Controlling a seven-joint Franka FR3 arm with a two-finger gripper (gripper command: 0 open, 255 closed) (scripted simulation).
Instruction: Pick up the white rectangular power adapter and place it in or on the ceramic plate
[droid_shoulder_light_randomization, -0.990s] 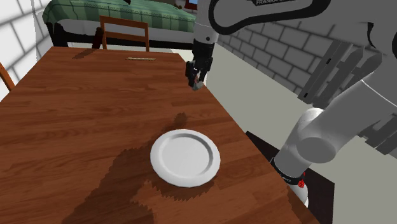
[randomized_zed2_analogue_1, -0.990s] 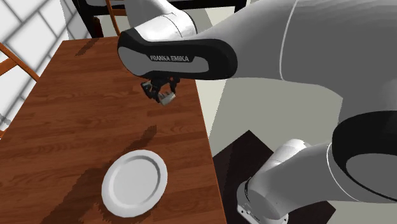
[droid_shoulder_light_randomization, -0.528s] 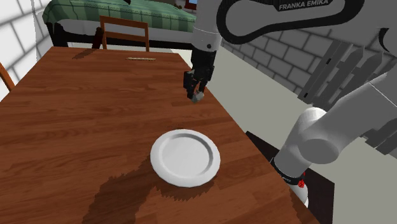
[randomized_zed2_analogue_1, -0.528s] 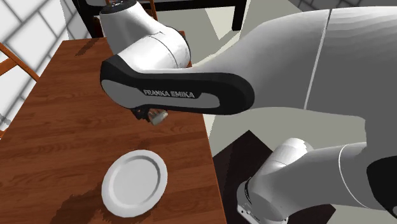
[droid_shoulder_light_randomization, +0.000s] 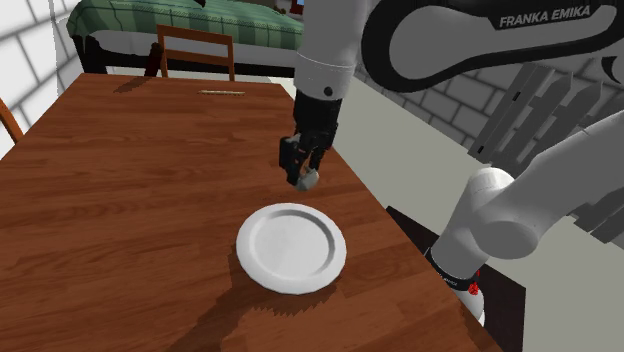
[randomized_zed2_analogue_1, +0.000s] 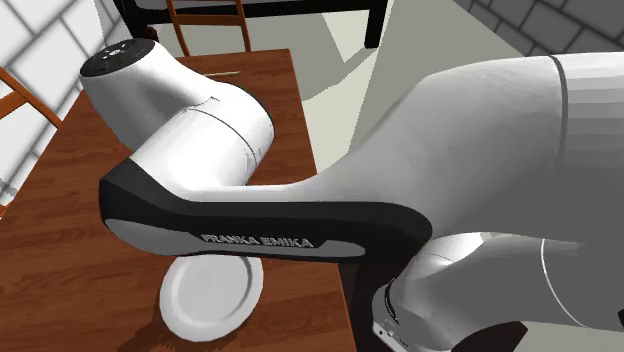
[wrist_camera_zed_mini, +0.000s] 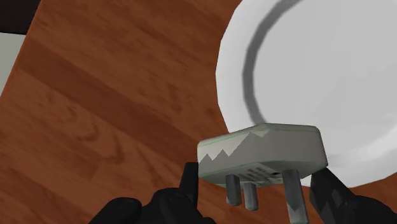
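Note:
My black gripper (droid_shoulder_light_randomization: 300, 174) hangs above the wooden table (droid_shoulder_light_randomization: 120, 180), just past the far rim of the white plate (droid_shoulder_light_randomization: 291, 247) in the shoulder view. It is shut on the power adapter (droid_shoulder_light_randomization: 309, 180), a pale grey-white block. In the wrist view the adapter (wrist_camera_zed_mini: 264, 153) sits clasped between my fingers (wrist_camera_zed_mini: 191, 184), its metal prongs pointing down in the picture, with the plate (wrist_camera_zed_mini: 318, 70) beneath and beyond it. In the second exterior view the arm covers the gripper, and part of the plate (randomized_zed2_analogue_1: 200, 300) shows below it.
The table's right edge (droid_shoulder_light_randomization: 370, 190) runs close to the plate in the shoulder view. A wooden chair (droid_shoulder_light_randomization: 195, 50) stands at the far end, with a green bed (droid_shoulder_light_randomization: 190, 20) behind it. Another chair (randomized_zed2_analogue_1: 20, 95) is at the second exterior view's left. A thin light strip (droid_shoulder_light_randomization: 222, 92) lies near the table's far edge.
The gripper has carried the adapter toward the plate, moving nearer and lower in the shoulder view. The arm now hides the gripper in the second exterior view.

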